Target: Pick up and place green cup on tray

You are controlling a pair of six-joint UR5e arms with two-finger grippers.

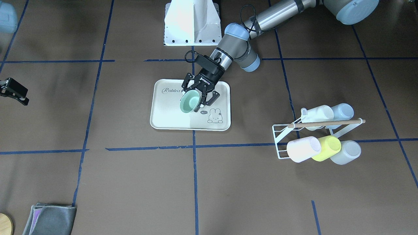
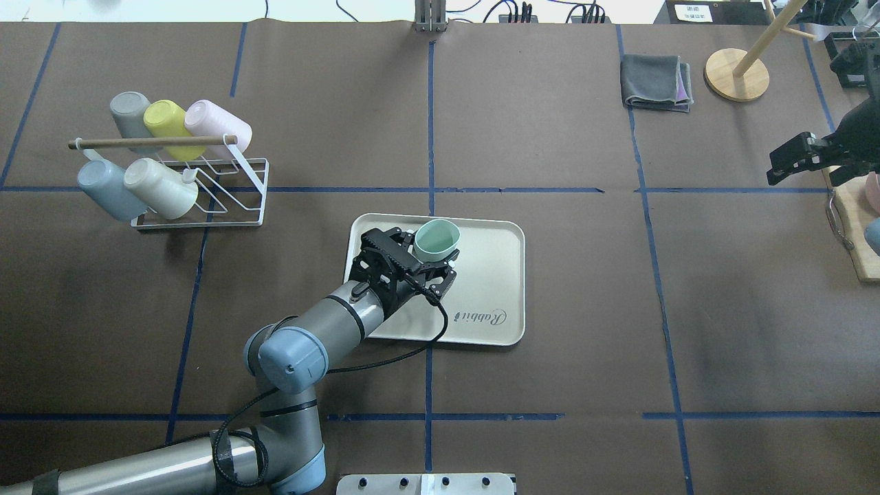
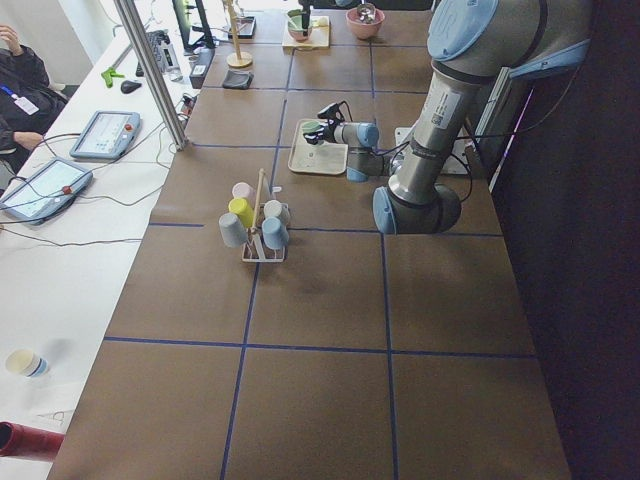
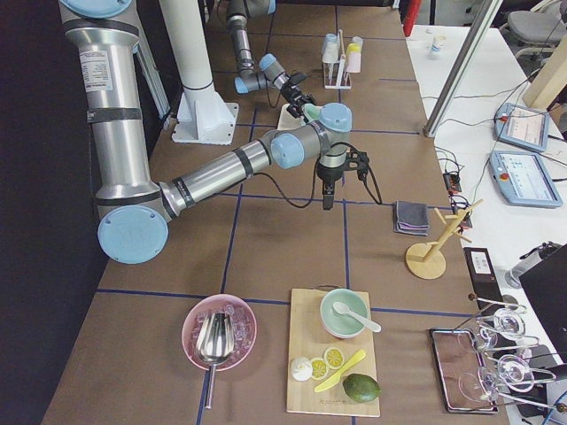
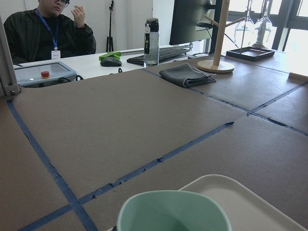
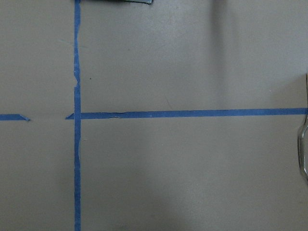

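**Item 1. Small pale mint-green plastic cup** [image 5: 168, 211]. Nearest the left wrist lens, its open rim fills the bottom of that view. It is held over the tray and tilted, with its mouth turned up and toward the operators' side. Whether its base touches the tray surface cannot be told.

**Item 2. Left black two-finger gripper** [image 1: 196, 98]. The fingers are partly open around the cup's sides. White lettering on the body appears to read "ROBOTIQ".

**Item 3. Flat cream rectangular tray with rounded corners and raised rim** [image 1: 169, 114]. It is marked "Rabbit" in script on the side nearest the robot. A small bunny line drawing sits at the opposite corner, with a tiny bubble beside it that seems to say "hi".

**Item 4. Right black two-finger gripper** [image 2: 790, 161]. It is parked well apart from the tray at the table's far right. The fingers are wide open, and its wrist view shows only brown paper and blue tape.

**Item 5. White wire rack with wooden rod** [image 1: 287, 130]. It carries the other pastel cups and one yellow cup, well apart from the tray. No writing is visible.

**Status.** The step in hand is judged to be the placing: the cup is picked and already above the tray.

**Next move calls for.** Level the cup, lower it until the base sits flat inside the rim, then part the fingers further and withdraw without tipping it.
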